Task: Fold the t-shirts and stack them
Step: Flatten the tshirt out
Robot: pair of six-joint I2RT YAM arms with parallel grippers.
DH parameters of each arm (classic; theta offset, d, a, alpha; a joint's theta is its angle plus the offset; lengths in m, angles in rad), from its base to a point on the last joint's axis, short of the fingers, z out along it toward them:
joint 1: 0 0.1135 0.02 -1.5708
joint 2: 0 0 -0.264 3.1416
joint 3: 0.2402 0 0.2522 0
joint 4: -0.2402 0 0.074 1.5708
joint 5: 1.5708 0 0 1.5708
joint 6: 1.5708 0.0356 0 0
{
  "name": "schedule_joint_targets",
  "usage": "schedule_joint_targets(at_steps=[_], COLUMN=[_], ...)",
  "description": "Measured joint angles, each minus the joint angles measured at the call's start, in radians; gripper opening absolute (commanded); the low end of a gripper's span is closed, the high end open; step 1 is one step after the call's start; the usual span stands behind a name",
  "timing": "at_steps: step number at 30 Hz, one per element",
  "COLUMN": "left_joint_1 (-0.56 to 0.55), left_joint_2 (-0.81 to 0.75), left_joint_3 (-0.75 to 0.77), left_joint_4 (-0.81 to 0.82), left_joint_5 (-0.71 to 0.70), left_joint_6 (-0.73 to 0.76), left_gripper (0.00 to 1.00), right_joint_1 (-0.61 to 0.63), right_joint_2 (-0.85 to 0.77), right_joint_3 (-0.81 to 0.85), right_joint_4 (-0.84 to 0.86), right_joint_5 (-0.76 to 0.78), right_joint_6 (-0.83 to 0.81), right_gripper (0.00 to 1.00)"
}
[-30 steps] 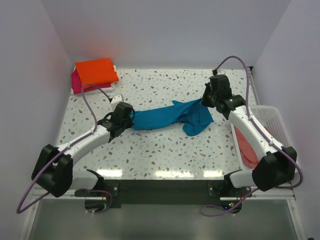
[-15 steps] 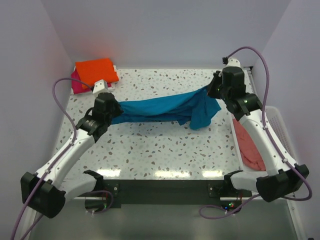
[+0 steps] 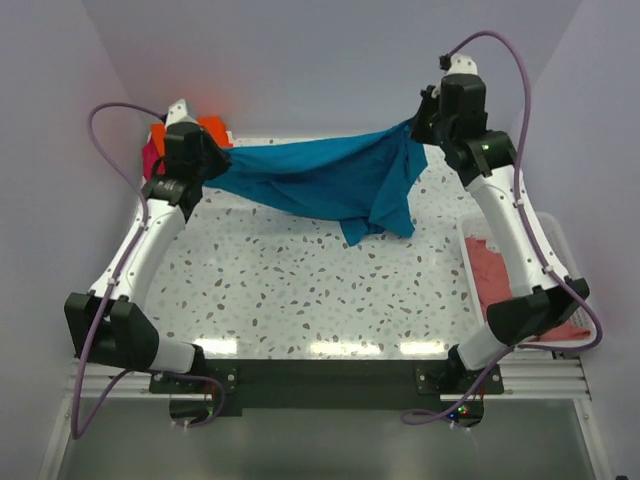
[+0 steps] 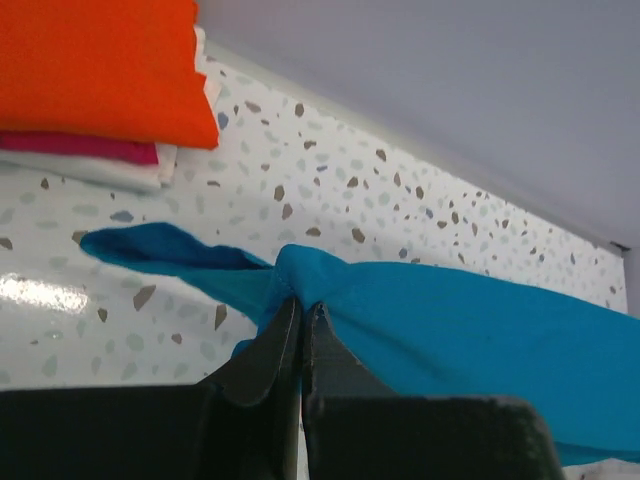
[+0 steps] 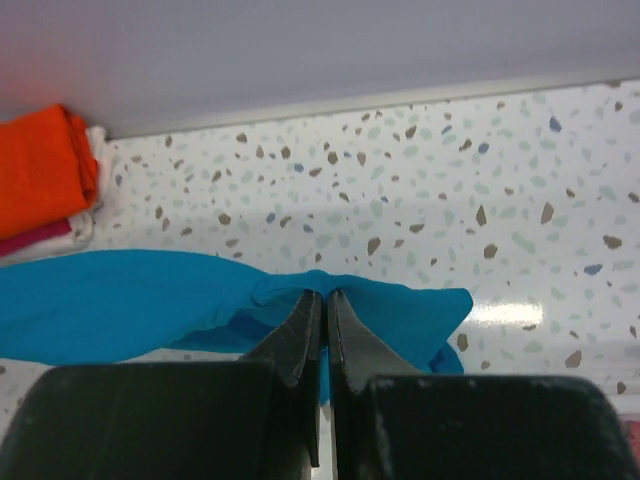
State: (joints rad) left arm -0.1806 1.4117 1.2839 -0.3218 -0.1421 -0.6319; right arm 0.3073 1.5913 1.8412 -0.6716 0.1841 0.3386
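- Teal t-shirt [image 3: 320, 180] now hangs in the air, strung between both arms over the far half of the table [image 3: 300, 300]. One second ago it lay bunched on the speckled top at mid-table; half a second ago it was only partly raised.
- Left gripper [image 3: 210, 165] has travelled up and back toward the far-left corner. Its wrist view shows it [image 4: 300, 305] pressed together on a gathered edge of the teal cloth, with a short tail of fabric sticking out to one side.
- Right gripper [image 3: 418, 125] has likewise risen toward the far-right corner. In its own view it [image 5: 322, 295] is closed, pinching another bunched bit of the same shirt.
- The two pinch points have drawn well apart, so the upper edge runs nearly straight between them. A heavy fold droops right of centre. From above I cannot tell whether its lowest tip touches the table or hangs just clear.
- Orange t-shirt [image 4: 100, 60] sits folded on the magenta t-shirt [image 4: 80, 147] in the far-left corner, just beside the left gripper and unchanged over the second.
- Salmon t-shirt [image 3: 495, 285] lies loose in the white basket [image 3: 555, 232] at the right edge, also unchanged.
- Judgement: this is the lift-and-spread step. The garment is opened out but still twisted, so it needs laying flat before any fold. Roughly half the task looks done, with one shirt in hand and one waiting
- Risk: both grips hold only small gathers of thin cloth, so a harder pull could slip one free
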Motion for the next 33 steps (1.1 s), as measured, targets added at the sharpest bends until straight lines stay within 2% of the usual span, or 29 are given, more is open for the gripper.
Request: schedule_joint_targets(at_steps=[3, 6, 8, 13, 15, 17, 18, 21, 22, 25, 27, 30, 33], left_joint_1=[0.057, 0.096, 0.103, 0.105, 0.108, 0.109, 0.109, 0.109, 0.111, 0.115, 0.114, 0.113, 0.111], left_joint_2=[-0.017, -0.043, -0.072, -0.188, -0.204, -0.182, -0.153, -0.009, 0.060, 0.215, 0.238, 0.192, 0.059], left_joint_3=[0.035, 0.026, -0.017, -0.253, -0.336, -0.381, -0.381, -0.331, -0.294, -0.230, -0.244, -0.327, -0.481], left_joint_4=[0.015, 0.018, 0.031, 0.046, 0.043, 0.041, 0.044, 0.072, 0.082, 0.132, 0.144, 0.174, 0.187], left_joint_5=[0.038, 0.072, 0.095, 0.156, 0.172, 0.183, 0.191, 0.200, 0.208, 0.244, 0.251, 0.240, 0.198], left_joint_6=[0.001, 0.001, -0.001, -0.005, -0.009, -0.013, -0.014, -0.016, -0.016, -0.028, -0.032, -0.036, -0.047], left_gripper=[0.00, 0.00, 0.00, 0.00, 0.00, 0.04, 0.18, 0.52, 0.56, 0.65, 0.66, 0.66, 0.65], right_joint_1=[-0.001, 0.000, 0.001, 0.000, -0.001, -0.001, -0.001, -0.001, -0.001, -0.001, -0.001, -0.002, -0.008], right_joint_2=[-0.033, -0.101, -0.173, -0.387, -0.404, -0.335, -0.277, -0.079, 0.001, 0.208, 0.293, 0.355, 0.367], right_joint_3=[0.069, 0.055, -0.035, -0.462, -0.595, -0.631, -0.620, -0.531, -0.473, -0.311, -0.251, -0.229, -0.230], right_joint_4=[0.011, 0.013, 0.043, 0.069, 0.045, 0.015, 0.017, 0.031, 0.027, 0.045, 0.051, 0.049, 0.044], right_joint_5=[0.010, 0.010, 0.006, -0.024, -0.042, -0.053, -0.064, -0.079, -0.082, -0.091, -0.091, -0.088, -0.080], right_joint_6=[-0.009, -0.013, -0.010, 0.024, 0.036, 0.041, 0.042, 0.045, 0.046, 0.047, 0.046, 0.046, 0.046], right_gripper=[0.00, 0.00, 0.00, 0.00, 0.00, 0.00, 0.00, 0.00, 0.00, 0.00, 0.00, 0.00, 0.00])
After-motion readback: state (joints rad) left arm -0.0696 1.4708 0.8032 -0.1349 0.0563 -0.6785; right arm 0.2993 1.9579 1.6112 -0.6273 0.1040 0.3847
